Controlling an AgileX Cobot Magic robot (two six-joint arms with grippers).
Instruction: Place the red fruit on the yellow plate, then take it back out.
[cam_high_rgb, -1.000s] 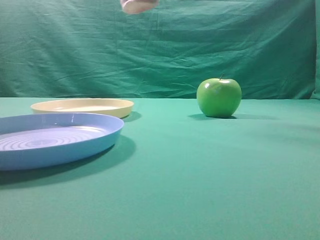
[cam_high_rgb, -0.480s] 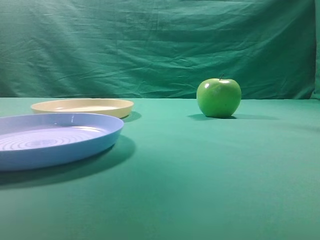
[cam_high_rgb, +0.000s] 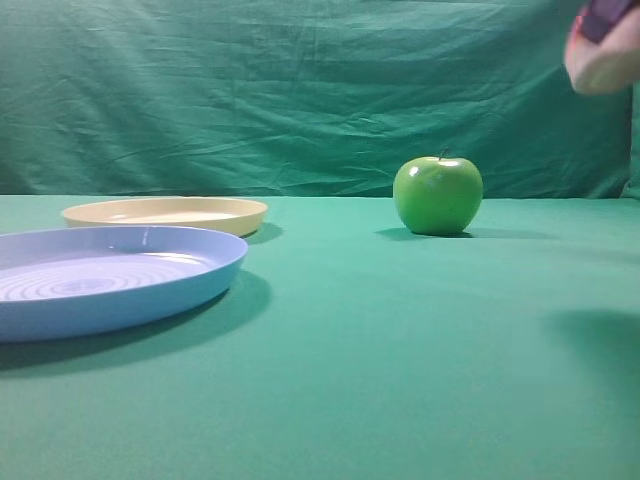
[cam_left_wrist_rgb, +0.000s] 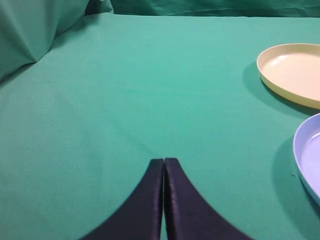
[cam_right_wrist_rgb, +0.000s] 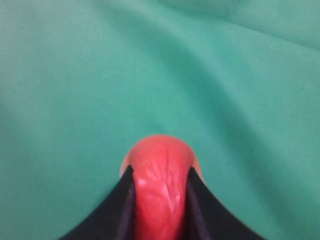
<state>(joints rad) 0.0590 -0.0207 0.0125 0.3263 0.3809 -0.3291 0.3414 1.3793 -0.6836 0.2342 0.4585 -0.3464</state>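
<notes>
The red fruit (cam_right_wrist_rgb: 160, 170) sits between the dark fingers of my right gripper (cam_right_wrist_rgb: 160, 175), which is shut on it above green cloth. In the exterior high view the red fruit (cam_high_rgb: 605, 65) shows blurred at the top right corner, high over the table, with a dark bit of the gripper above it. The yellow plate (cam_high_rgb: 165, 213) lies bare at the back left and also shows in the left wrist view (cam_left_wrist_rgb: 295, 75). My left gripper (cam_left_wrist_rgb: 164, 162) is shut on nothing, low over bare cloth left of the plates.
A larger light-blue plate (cam_high_rgb: 110, 275) lies in front of the yellow one, its rim at the left wrist view's right edge (cam_left_wrist_rgb: 307, 155). A green apple (cam_high_rgb: 438, 195) stands at the back, right of centre. A green cloth backdrop (cam_high_rgb: 300, 90) hangs behind the table.
The red fruit was at the top edge above the yellow plate a second ago, left the view, and now shows at the top right. The plates and apple have not moved.
</notes>
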